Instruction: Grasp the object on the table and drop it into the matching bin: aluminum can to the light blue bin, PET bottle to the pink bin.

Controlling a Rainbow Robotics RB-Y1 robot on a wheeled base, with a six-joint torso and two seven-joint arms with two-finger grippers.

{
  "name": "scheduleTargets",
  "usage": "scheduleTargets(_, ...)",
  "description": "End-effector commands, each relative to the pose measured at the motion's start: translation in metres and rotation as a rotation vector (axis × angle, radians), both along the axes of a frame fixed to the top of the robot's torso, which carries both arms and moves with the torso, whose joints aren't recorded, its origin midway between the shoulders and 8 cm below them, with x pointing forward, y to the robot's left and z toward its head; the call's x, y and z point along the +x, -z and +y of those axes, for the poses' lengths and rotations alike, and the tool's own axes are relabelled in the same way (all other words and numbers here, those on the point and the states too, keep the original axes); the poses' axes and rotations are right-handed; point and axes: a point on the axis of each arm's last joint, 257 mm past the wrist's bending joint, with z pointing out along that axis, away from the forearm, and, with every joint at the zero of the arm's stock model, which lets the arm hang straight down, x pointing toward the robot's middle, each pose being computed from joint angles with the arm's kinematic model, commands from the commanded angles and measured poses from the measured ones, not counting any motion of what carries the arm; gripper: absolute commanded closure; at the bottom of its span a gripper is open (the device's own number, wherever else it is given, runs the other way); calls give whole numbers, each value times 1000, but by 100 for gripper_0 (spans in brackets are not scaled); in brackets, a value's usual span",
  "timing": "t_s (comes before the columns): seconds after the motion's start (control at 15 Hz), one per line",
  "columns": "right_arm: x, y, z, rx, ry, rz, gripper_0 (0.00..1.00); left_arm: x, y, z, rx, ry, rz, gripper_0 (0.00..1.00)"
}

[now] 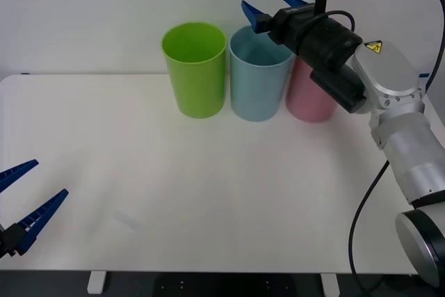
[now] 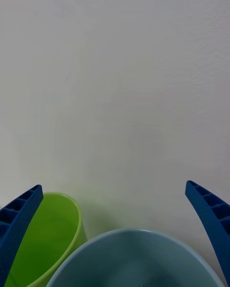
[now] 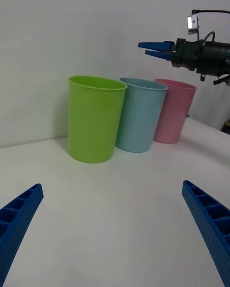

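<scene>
My right gripper (image 1: 268, 5) hangs open just above the rim of the light blue bin (image 1: 259, 85), with nothing between its fingers. In the right wrist view the gripper (image 2: 114, 186) looks down past the wall at the light blue bin's mouth (image 2: 129, 258). The pink bin (image 1: 309, 99) stands right of it, partly behind my right arm. The aluminum can is out of view. My left gripper (image 1: 50, 178) waits open low over the white table (image 1: 208, 193) at its near left corner. The left wrist view shows the light blue bin (image 3: 140, 114), the pink bin (image 3: 173, 112) and the right gripper (image 3: 146, 49).
A lime green bin (image 1: 195, 67) stands left of the light blue one, close beside it, and also appears in the wrist views (image 2: 48, 239) (image 3: 93, 119). The three bins line the table's far edge against a plain wall.
</scene>
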Motion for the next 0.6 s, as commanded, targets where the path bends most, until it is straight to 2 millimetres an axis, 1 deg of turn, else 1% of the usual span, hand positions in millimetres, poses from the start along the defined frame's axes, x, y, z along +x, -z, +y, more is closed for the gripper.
scheduleTargets(0.07, -4, 4, 0, -3, -14, 2, 0, 0, 0, 0, 0, 0, 0, 0)
scheduleTargets(0.13, -8, 4, 0, -4, -17, -4, 0, 0, 0, 0, 0, 0, 0, 0)
scheduleTargets(0.33, -28, 3, -7, -5, -32, -36, 0, 0, 0, 0, 0, 0, 0, 0)
scheduleTargets(0.6, -66, 17, -19, -42, -77, -58, 0, 0, 0, 0, 0, 0, 0, 0)
